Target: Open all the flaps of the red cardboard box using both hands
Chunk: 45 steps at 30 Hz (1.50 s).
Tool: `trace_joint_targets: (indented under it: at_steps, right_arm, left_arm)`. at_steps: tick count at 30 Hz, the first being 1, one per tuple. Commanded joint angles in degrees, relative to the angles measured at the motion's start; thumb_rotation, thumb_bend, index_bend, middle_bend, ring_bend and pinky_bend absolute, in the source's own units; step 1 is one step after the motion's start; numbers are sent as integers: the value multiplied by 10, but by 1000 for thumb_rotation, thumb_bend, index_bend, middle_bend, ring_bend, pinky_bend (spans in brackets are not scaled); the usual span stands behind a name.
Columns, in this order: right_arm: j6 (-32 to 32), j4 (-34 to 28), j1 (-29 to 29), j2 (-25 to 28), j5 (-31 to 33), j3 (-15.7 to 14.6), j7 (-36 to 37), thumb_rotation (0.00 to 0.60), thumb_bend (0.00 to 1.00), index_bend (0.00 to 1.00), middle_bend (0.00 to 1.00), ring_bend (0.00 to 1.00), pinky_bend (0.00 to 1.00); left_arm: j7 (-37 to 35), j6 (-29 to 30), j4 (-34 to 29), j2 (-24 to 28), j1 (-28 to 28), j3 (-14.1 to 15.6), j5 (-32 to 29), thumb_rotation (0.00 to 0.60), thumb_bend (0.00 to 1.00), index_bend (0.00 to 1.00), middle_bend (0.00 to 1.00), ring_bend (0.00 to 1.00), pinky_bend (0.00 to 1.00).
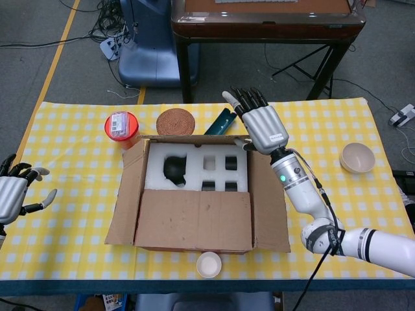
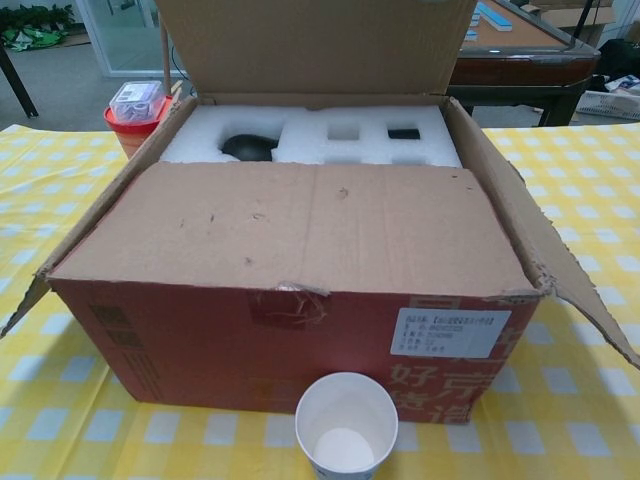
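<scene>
Centrally on the bench [image 1: 78,240], which wears a yellow checked cloth, sits the red cardboard box [image 2: 300,340]. Its far flap [image 2: 315,45] stands upright, its side flaps splay outward, and its near flap [image 1: 193,221] lies flat over the front half. White foam [image 1: 194,168] with several cut-outs shows in the open half; one cut-out holds something dark that is hard to make out.

Around the box: a paper cup [image 1: 209,264] just beside its near wall, a red tub [image 1: 122,127] with a clear lid near its far left corner, a round woven mat [image 1: 176,123] and a dark green flat box [image 1: 219,123] behind it, and a pale bowl [image 1: 357,157] well apart to the right. Beyond the bench stands a dark wooden table [image 1: 266,23].

The right hand [image 1: 259,123] is raised above the far right corner of the box, fingers straight and close together, holding nothing; whether it touches the upright flap cannot be told. The chest view does not show it. The left hand [image 1: 16,194] hovers at the bench's left edge, fingers spread and loosely curled, partly cut off by the frame.
</scene>
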Motion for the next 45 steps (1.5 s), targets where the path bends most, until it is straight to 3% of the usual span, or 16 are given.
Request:
trace_joint_targets:
  at_steps: [1,16,23,28,33,39,45]
  right_arm:
    - [-15,37,20,-8,29,13,1,600,214,0,0,0,0]
    - [-73,203,91,-70,145,14,-27,600,214,0,0,0,0]
    - [-71,224,94,-73,168,2,-42,600,214,0,0,0,0]
    - [-66,174,78,-47,159,-1,-28,600,215,0,0,0,0]
    - [-60,73,44,6,115,-25,-16,600,268,0,43,0,0]
    - [-50,-44,-2,68,51,-54,8,600,482,3,151,47,4]
    - [-62,-119,-36,113,-8,-77,50,600,731,113,226,145,146]
  left_arm:
    - [1,-1,-1,1,1,1,1,163,326,401,417,217,0]
    - [1,-1,-4,8,5,6,17,184,326,406,417,217,0]
    - [-3,-7,-1,10,5,7,17,216,326,408,417,217,0]
    - [-12,-10,6,6,3,6,20,218,326,411,417,217,0]
    - [-21,-7,14,1,3,5,25,217,326,414,417,217,0]
    - [-25,-3,14,-2,5,4,26,219,326,415,417,217,0]
    - [-22,-5,7,0,5,4,26,221,326,418,417,217,0]
